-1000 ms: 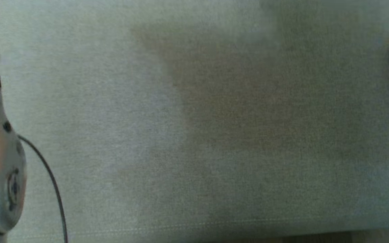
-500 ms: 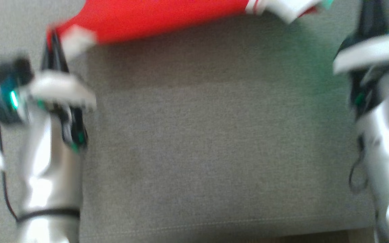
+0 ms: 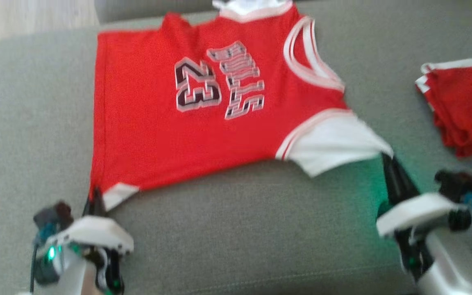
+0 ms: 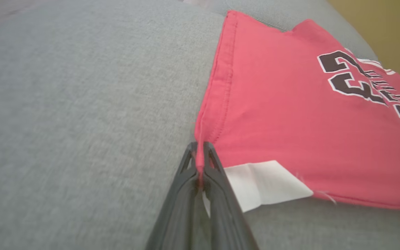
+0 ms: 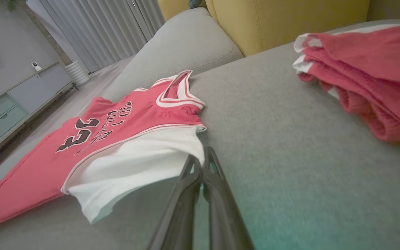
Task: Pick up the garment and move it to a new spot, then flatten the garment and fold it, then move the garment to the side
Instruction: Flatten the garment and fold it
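Nearest, in my left wrist view, my left gripper [image 4: 200, 152] has its fingers pressed together on the hem corner of the red jersey [image 4: 290, 132], with a thin fold pinched between them. My right wrist view has the right gripper [image 5: 202, 159] clamped likewise on the edge of the white sleeve [image 5: 134, 166]. From the head view, the jersey lies spread, print up, on the grey sofa cushion [image 3: 240, 229]. Farther right sits a folded red pile [image 3: 465, 106]. The right wrist view adds a yellow backrest [image 5: 290, 17] beyond it.
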Tool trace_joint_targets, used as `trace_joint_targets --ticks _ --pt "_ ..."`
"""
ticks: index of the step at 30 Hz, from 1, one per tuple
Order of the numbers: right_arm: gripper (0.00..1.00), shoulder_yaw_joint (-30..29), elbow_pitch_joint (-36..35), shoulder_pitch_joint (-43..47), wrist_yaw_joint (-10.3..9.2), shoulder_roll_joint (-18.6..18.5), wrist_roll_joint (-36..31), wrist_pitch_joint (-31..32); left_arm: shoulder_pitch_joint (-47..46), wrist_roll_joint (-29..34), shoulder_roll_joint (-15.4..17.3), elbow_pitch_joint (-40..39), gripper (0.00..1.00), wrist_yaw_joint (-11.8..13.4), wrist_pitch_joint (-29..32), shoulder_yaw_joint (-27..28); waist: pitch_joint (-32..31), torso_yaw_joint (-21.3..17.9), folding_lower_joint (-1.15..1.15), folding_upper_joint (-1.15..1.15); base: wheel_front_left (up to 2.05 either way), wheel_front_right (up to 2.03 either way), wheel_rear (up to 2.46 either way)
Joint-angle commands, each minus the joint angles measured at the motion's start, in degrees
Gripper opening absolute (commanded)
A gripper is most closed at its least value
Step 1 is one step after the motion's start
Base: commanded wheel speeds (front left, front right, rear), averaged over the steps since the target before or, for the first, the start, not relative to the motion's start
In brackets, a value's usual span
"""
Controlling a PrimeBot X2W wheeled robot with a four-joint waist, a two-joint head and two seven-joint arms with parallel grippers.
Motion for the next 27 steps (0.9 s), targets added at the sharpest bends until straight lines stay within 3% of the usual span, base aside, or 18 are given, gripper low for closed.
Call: trace_joint_targets --ticks 1,8,15,21,27 --pt "0.00 0.8 -2.0 0.9 0.36 -1.3 0.3 0.2 0.9 -0.8 1.6 -1.8 0.00 1.1 -0.3 1.7 -2.8 -0.5 0.01 0.00 0.00 0.00 0.00" --pt "0.00 1.1 -6.8 10.3 0.36 -1.4 0.3 4.2 8.7 -3.5 1.6 -5.1 0.00 2.6 -0.3 1.0 -6.9 -1.3 0.01 0.00 0.00 0.00 0.00" --pt "0.00 -3.3 -14.8 15.8 0.36 -1.7 -0.3 7.8 12.1 -4.0 1.5 -9.1 0.00 3.1 -0.3 -0.1 -7.3 -0.8 0.01 0.00 0.00 0.00 0.00" --pt "0.00 -6.1 -20.1 13.2 0.36 -0.8 -2.6 8.8 8.6 -3.5 1.5 -14.2 0.00 2.0 -0.3 -2.3 -4.8 1.2 0.01 0.00 0.00 0.00 0.00" --pt "0.00 -6.8 -18.7 4.7 0.36 -0.5 -5.6 9.4 2.2 -2.1 1.5 -15.0 0.00 1.9 -0.3 -4.3 -1.0 3.2 0.01 0.00 0.00 0.00 0.00"
